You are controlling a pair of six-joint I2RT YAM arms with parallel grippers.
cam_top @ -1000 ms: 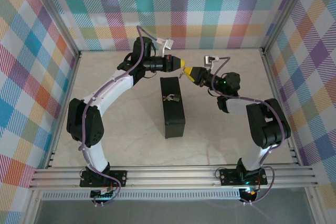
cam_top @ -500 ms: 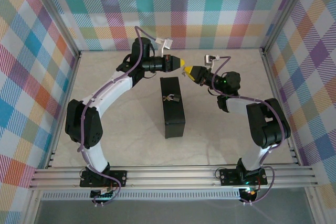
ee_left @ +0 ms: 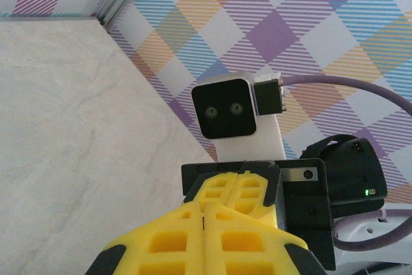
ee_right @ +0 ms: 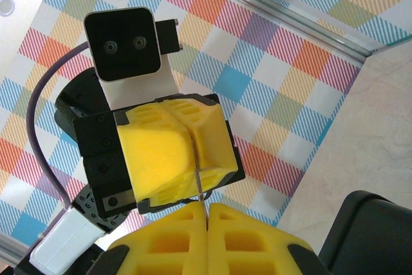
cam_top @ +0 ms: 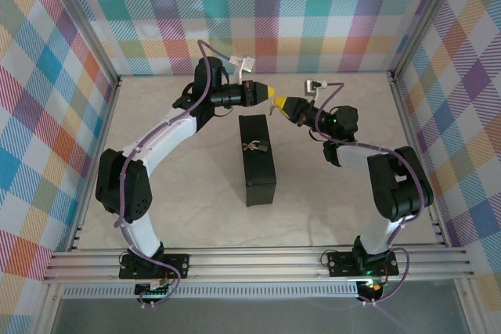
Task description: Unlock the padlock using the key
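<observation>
**A:** Risks from here?

**B:** Re key (ee_right: 201,199): shows as a thin sliver, edge-on, poking from the seam of right gripper (cam_top: 280,102) toward left gripper (cam_top: 270,93). Looks a marginal hold. Could slip or twist in a tip-to-tip pass if let go on one side before being clamped on the other. Would likely drop to the table (cam_top: 180,193) near its far edge, or onto the black box (cam_top: 260,177). Hard to recover, being so thin.

**A:** Gripper states?

**B:** Right: closed fully, pads (ee_right: 251,233) pressed onto the key. Left: also closed tight, no gap at the seam in left wrist view. Can't tell whether it pinches the key tip too.

**A:** Other hazards?

**B:** Misalignment. Needs the blade sticking out clear of the pads to enter the keyhole; won't reach if buried in the yellow. Re padlock (cam_top: 254,146): can't tell if fixed to the lid. If loose, prob. skids or tips under a push unless pinned by the 2nd arm.

**A:** Padlock location rel. to grippers?

**B:** Rests on the box lid, toward its far end, approx. mid-table. Sits below and on the near side of both gripper tips, apart from them, no contact. Re grippers: hover tip to tip just past the box's far end, toward the table's far edge.
</observation>
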